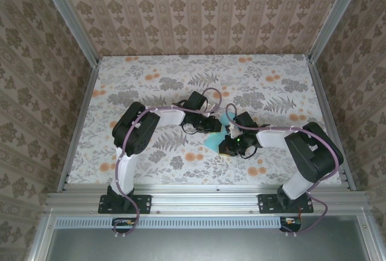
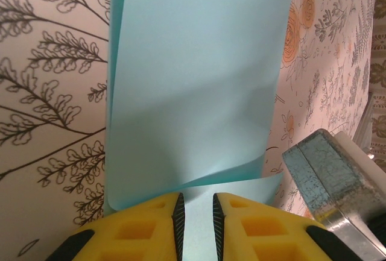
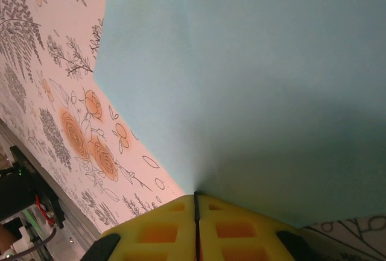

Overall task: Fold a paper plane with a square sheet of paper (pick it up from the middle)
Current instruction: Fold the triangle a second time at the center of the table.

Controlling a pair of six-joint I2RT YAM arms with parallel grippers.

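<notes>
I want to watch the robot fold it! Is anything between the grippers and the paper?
No, nothing visible. The right gripper is shut on the paper itself, and the left gripper has paper in its narrow gap.

A flowered surface (image 1: 151,74) boxed in by patterned walls (image 1: 199,8).
The surface is pale, printed with grey ferns and leaves and scattered orange blossoms (image 1: 196,155), which also turn up close and large in both wrist views. Brown-and-cream damask wallpaper in vertical stripes covers the walls standing behind the surface and to either side of it. Bare aluminium posts (image 1: 66,14) rise slanting from the surface's two far corners, and matching metal strips run along its left and right edges. A ribbed aluminium rail (image 1: 205,199) lies along the near edge of the surface, with a plain grey panel (image 1: 199,243) just below it.
</notes>
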